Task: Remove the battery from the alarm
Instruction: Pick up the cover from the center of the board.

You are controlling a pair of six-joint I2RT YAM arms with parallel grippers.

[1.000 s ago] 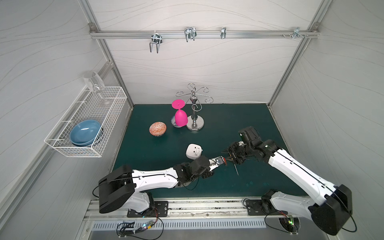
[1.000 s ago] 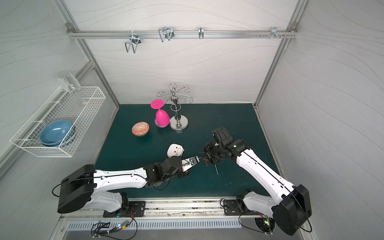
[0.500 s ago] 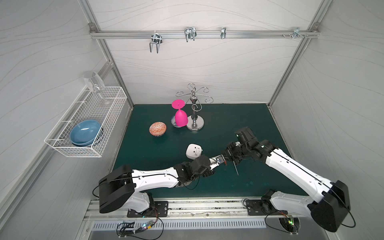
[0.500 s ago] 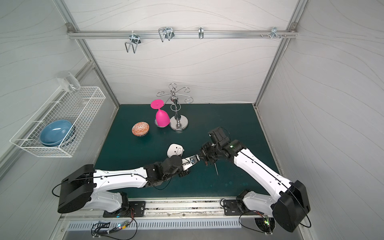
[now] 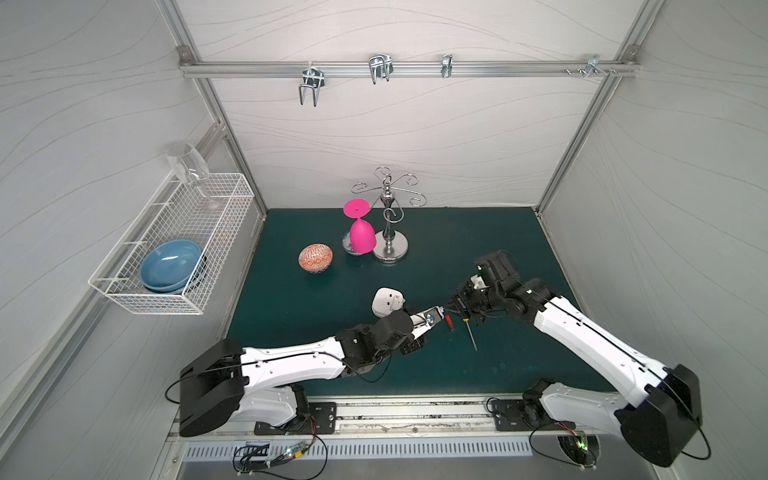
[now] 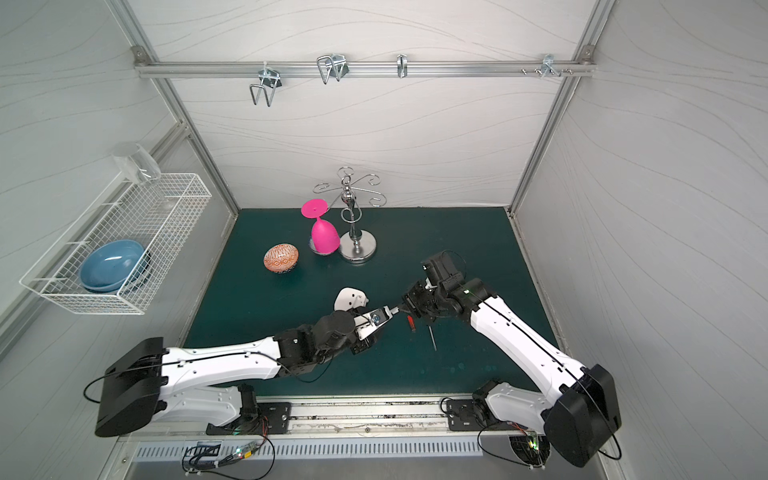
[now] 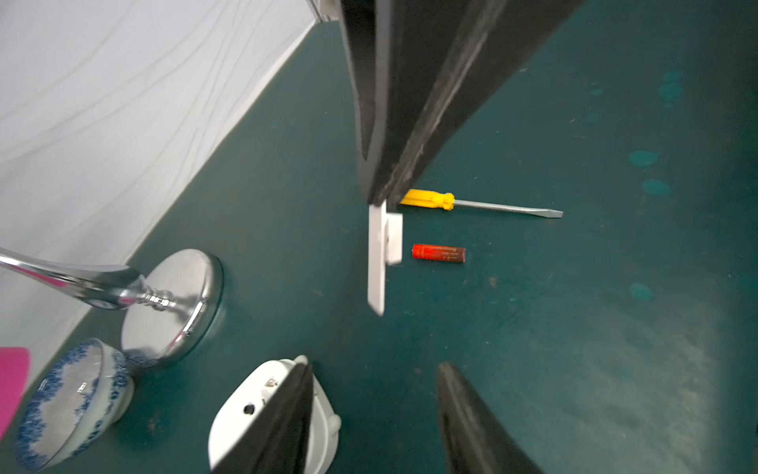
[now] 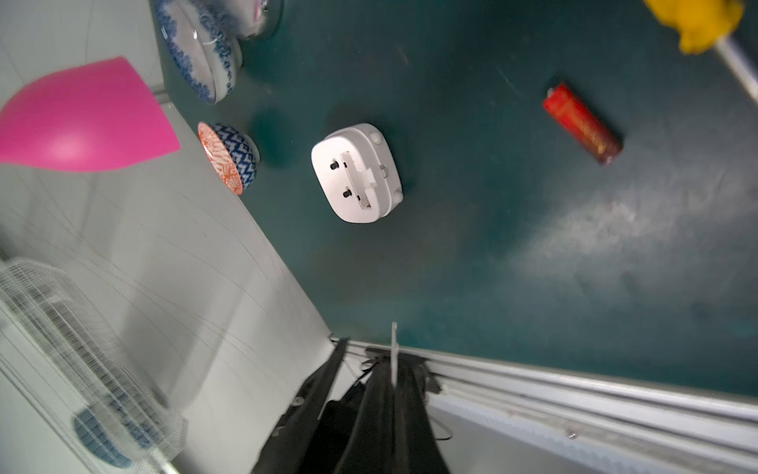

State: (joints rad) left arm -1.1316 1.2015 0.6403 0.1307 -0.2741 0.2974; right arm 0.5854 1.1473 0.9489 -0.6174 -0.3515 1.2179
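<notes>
The right gripper (image 7: 383,199) has closed on the thin white plastic cover (image 7: 377,262), and the left gripper (image 7: 375,367) has spread open. The small red cylindrical battery (image 7: 439,253) lies on the green mat (image 7: 574,328) just beside them, nearer its front edge.

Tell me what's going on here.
The right pincer is shut on a thin white cover, held off the mat. The left pincer is open and empty, close by. The battery is already out, lying on the mat beside the screwdriver. The alarm lies face down with its slot uncovered.
</notes>
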